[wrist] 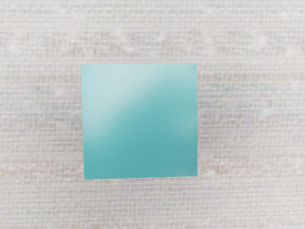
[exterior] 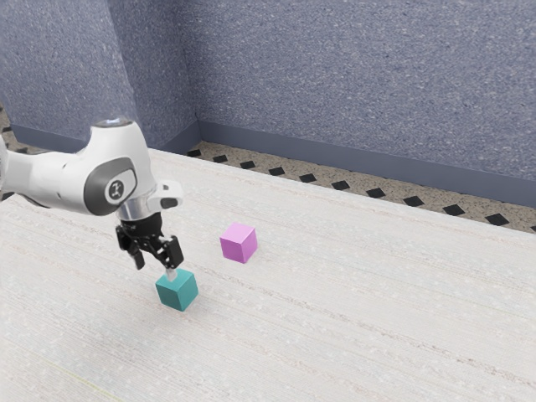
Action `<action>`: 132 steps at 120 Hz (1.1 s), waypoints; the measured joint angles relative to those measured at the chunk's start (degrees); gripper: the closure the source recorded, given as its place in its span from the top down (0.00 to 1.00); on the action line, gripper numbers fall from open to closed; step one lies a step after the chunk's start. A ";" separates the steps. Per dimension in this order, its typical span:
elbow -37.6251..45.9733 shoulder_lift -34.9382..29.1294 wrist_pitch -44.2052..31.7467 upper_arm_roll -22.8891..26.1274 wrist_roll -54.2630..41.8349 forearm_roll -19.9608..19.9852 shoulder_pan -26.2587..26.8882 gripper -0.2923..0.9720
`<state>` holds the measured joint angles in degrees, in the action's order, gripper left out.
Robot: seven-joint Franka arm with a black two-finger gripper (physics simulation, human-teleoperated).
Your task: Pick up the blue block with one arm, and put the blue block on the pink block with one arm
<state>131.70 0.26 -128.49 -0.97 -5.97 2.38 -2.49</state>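
The blue block [exterior: 177, 290], teal in colour, rests on the pale table. My gripper [exterior: 157, 267] hangs right over it, open, with the fingertips just above the block's top face and nothing between them. In the wrist view the block [wrist: 139, 121] lies square and centred directly beneath my hand. The pink block [exterior: 239, 242] sits on the table a short way off, toward the exterior view's right and farther back, apart from the blue block.
The light woven tabletop [exterior: 352, 318] stretches wide toward the exterior view's right and front. Beyond its far edge runs a speckled floor with black diamonds [exterior: 377, 191], below a grey-blue wall.
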 joint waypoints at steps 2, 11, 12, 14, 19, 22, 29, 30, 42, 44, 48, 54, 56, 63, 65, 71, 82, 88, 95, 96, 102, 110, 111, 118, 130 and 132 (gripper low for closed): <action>0.02 0.10 -0.22 0.00 0.16 -0.11 0.09 0.75; -0.07 1.24 -1.23 -0.05 0.75 -0.73 0.58 0.75; -0.09 1.43 -1.41 -0.05 0.80 -0.81 0.64 0.75; -0.12 1.86 -1.81 -0.04 0.88 -0.95 0.74 0.75; -0.32 2.78 -2.75 -0.02 1.07 -1.23 1.09 0.75; -0.42 3.16 -3.23 -0.01 1.18 -1.36 1.36 0.75; -0.73 3.69 -4.15 -0.01 1.42 -1.55 1.99 0.75; -0.75 3.74 -4.26 -0.01 1.45 -1.56 2.06 0.75; -0.80 4.55 -5.30 -0.17 1.80 -1.51 1.67 0.75; -0.80 4.66 -5.44 -0.19 1.85 -1.51 1.39 0.75; -0.83 4.87 -5.67 -0.23 1.95 -1.50 0.88 0.75; -0.88 5.19 -5.96 -0.23 2.06 -1.50 0.48 0.75; -0.91 5.34 -6.11 -0.22 2.04 -1.50 0.53 0.75; -0.96 5.74 -6.66 -0.18 1.96 -1.50 1.12 0.75; -0.97 5.82 -6.79 -0.16 1.94 -1.50 1.29 0.75; -0.98 5.99 -7.15 -0.12 1.88 -1.48 1.57 0.75; -0.98 6.08 -7.57 -0.09 1.79 -1.36 1.54 0.75; -1.01 6.42 -7.73 -0.13 1.75 -1.32 1.48 0.75; -1.29 7.28 -7.93 -0.18 1.69 -1.15 1.45 0.75; -1.33 7.40 -7.95 -0.19 1.69 -1.09 1.45 0.75; -1.45 7.95 -8.08 -0.26 1.64 -0.79 1.42 0.75; -1.58 8.90 -8.29 -0.42 1.37 0.18 1.23 0.75; -1.60 9.02 -8.35 -0.43 1.32 0.35 1.21 0.75; -1.68 9.47 -8.72 -0.50 0.93 1.27 1.15 0.75; -1.71 9.66 -9.29 -0.53 0.24 2.12 1.16 0.74; -1.71 9.67 -9.40 -0.53 0.11 2.21 1.15 0.74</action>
<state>129.99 9.94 -137.89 -1.50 -5.86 4.59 -1.34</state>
